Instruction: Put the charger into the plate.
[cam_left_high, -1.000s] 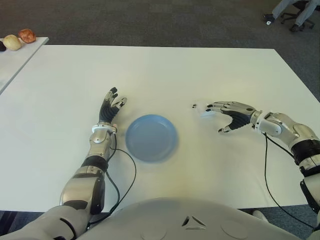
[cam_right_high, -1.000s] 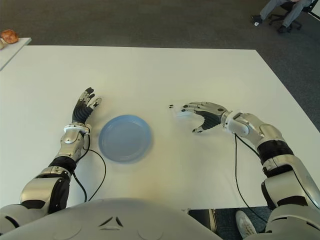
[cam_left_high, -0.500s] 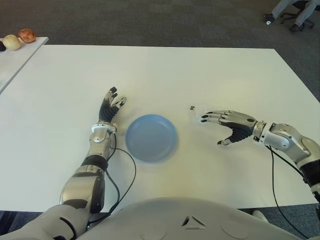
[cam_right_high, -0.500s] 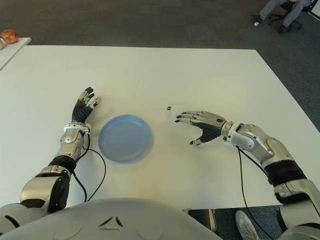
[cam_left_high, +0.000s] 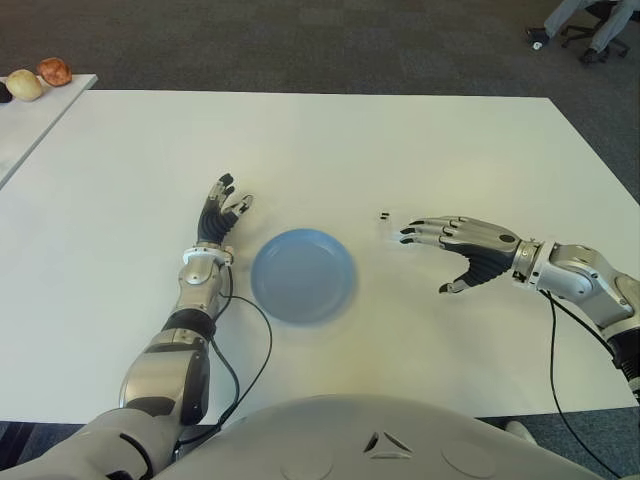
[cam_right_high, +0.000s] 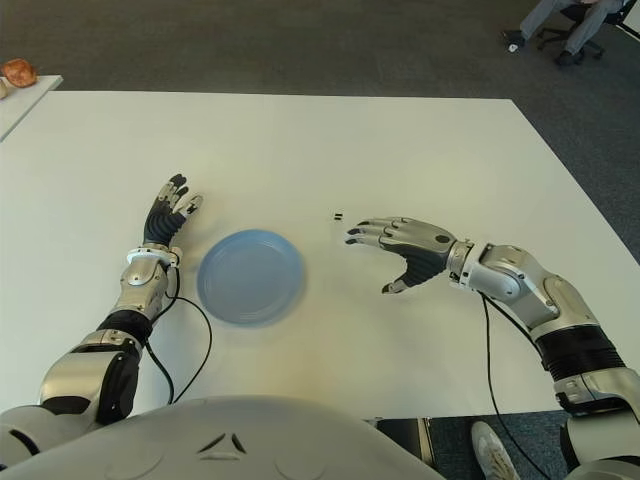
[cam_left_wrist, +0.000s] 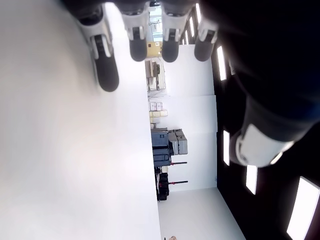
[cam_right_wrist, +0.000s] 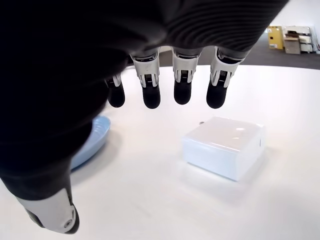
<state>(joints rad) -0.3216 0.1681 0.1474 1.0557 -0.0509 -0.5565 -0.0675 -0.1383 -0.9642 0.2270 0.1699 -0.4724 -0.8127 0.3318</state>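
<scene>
right wrist view shows the right hand (cam_right_wrist: 165, 95) spread above the charger (cam_right_wrist: 223, 147), holding nothing.

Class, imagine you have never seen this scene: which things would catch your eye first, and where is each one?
The blue plate sits empty on the white table, with the left hand open beside it on its left. To the plate's right, the right hand hovers open, and the white charger lies on the table near its fingertips.

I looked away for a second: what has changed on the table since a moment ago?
The right hand rose a little and shifted toward the robot, still above the white charger, which lies on the table, not gripped. The blue plate and the left hand beside it stayed put.
</scene>
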